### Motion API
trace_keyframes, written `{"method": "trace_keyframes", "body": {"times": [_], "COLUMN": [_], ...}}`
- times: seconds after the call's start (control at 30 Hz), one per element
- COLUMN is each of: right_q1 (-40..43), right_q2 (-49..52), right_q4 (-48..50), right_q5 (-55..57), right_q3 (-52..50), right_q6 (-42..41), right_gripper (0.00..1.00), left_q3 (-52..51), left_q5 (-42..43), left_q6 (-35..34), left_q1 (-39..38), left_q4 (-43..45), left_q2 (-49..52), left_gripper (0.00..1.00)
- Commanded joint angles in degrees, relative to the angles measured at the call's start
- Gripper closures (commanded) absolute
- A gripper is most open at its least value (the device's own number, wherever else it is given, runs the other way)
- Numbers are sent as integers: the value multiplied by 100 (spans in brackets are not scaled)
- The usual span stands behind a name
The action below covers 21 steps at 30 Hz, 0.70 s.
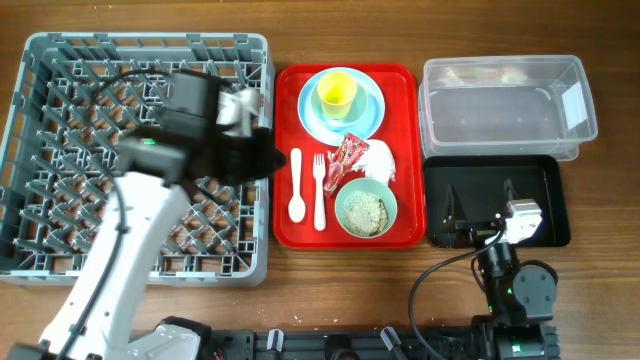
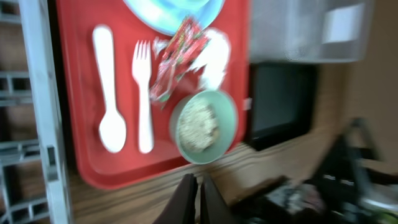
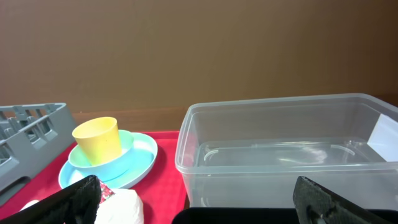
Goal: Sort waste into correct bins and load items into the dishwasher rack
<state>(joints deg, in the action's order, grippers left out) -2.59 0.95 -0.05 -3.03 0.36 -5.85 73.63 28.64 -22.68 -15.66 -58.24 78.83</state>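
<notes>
Wooden counter (image 1: 600, 300), plain brown wall behind. My left end effector (image 2: 198, 200) looks pinched together and is carrying nothing, though view is blurred. It hangs at seam between dishwasher rack (image 1: 60, 60) and red tray (image 1: 285, 235). Right end effector (image 1: 481, 205) spread wide, empty, over black tray (image 1: 545, 180), lower right of frame.

Likely step: take spoon (image 1: 296, 185), left side of red tray, frame centre. I'd part fingers first, then straddle handle crosswise. Fork (image 1: 319, 190) just beside, so tight there. Tray lip and rack wall hem in left side. Open room only upward, over rack.

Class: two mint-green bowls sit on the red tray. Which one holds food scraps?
The bowl nearest the robot, beside the fork; rice-like scraps fill it. The other bowl sits on the blue plate, holding the yellow cup.
</notes>
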Motion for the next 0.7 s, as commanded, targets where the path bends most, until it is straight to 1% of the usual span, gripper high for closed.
{"method": "trace_keyframes", "body": {"times": [0.0,0.03,0.1,0.13,0.2,0.33,0.4,0.43,0.47,0.67], "right_q1": [-24,-24,-24,-24,-24,-24,-24,-24,-24,-24], "right_q2": [-15,-15,-15,-15,-15,-15,-15,-15,-15,-15], "right_q4": [15,15,15,15,15,15,15,15,15,15], "right_q5": [-94,-92,-92,-92,-92,-92,-94,-92,-92,-92], "right_q3": [-7,-7,-7,-7,-7,-7,-7,-7,-7,-7], "right_q6": [76,79,79,79,79,79,79,79,79,81], "right_gripper": [0,0,0,0,0,0,0,0,0,0], "left_q3": [35,26,26,26,26,26,24,20,20,-52], "left_q5": [-2625,-2881,-3300,-3392,-3388,-3388,-3390,-3397,-3412,-3414], "left_q6": [-1231,-1414,-1604,-1755,-2028,-2017,-1996,-1969,-1958,-1954], "left_q1": [-1366,-1646,-2168,-2282,-2334,-2310,-2319,-2319,-2317,-2350], "left_q4": [81,151,328,337,409,776,879,949,988,1204], "left_q2": [457,621,1134,1357,1849,2487,2682,2774,2837,3257], "left_gripper": [96,96,91,89,89,83,82,77,75,76]}}
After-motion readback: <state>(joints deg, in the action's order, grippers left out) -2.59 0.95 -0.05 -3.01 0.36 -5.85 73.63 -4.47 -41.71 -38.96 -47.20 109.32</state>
